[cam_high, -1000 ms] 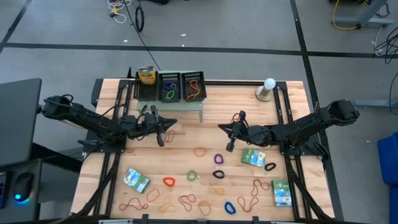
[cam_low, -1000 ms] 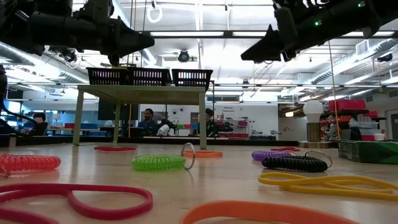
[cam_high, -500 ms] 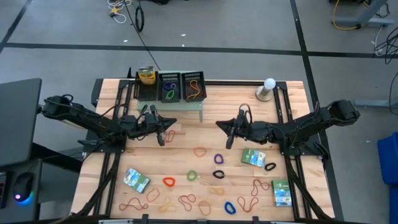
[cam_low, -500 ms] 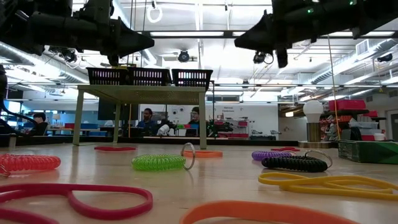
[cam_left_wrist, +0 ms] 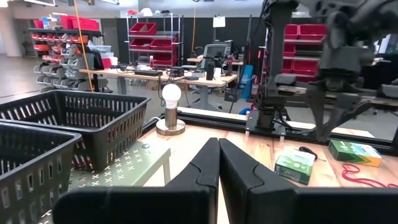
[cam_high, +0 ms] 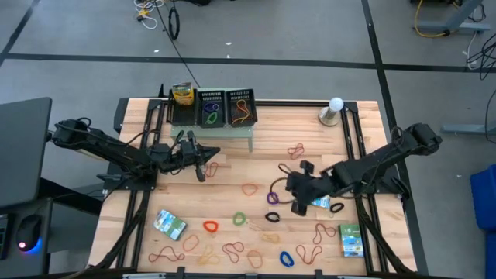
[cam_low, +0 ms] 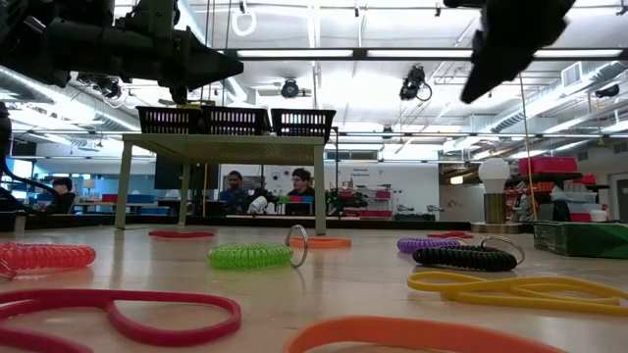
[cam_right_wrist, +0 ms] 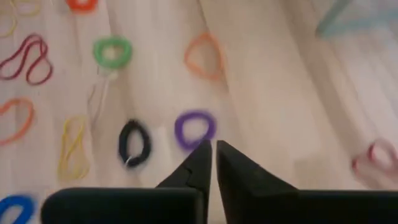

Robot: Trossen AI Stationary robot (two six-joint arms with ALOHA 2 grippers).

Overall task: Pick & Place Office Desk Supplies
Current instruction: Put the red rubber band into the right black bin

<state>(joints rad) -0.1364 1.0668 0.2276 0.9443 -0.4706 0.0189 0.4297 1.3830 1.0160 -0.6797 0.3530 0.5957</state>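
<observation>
Two hands empty, fingers pressed together. My right hand (cam_high: 294,194) hangs over purple loop (cam_right_wrist: 194,129), likely lining up pick; left hand (cam_high: 198,160) waits beside shelf (cam_high: 232,130).

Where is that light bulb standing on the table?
In the high view, the light bulb stands upright on its round base at the table's far edge on the right side, well right of the three black baskets on the pale-green shelf.
</observation>
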